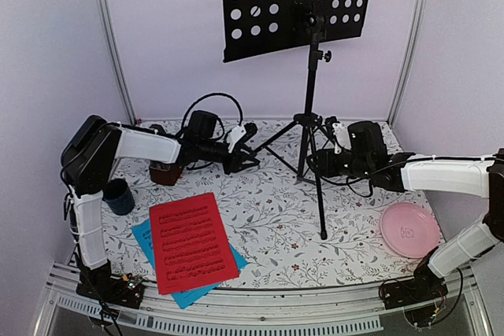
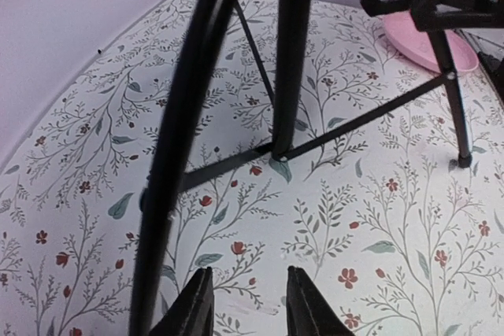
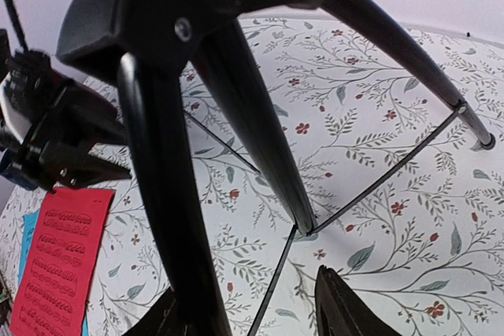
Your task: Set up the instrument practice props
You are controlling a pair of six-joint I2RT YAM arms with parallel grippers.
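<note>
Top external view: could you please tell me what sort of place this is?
Probably a robot test cell dressed as a music practice corner: aluminium frame post, floral-covered table, a music stand and red sheet music.

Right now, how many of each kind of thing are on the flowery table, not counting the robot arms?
Printed music sheets: 2, the red sheet and the cyan sheet
Black perforated music stand on tripod legs: 1
Dark blue mug: 1
Pink round plate: 1
Small brown wooden box, partly hidden: 1
Total: 6
</note>
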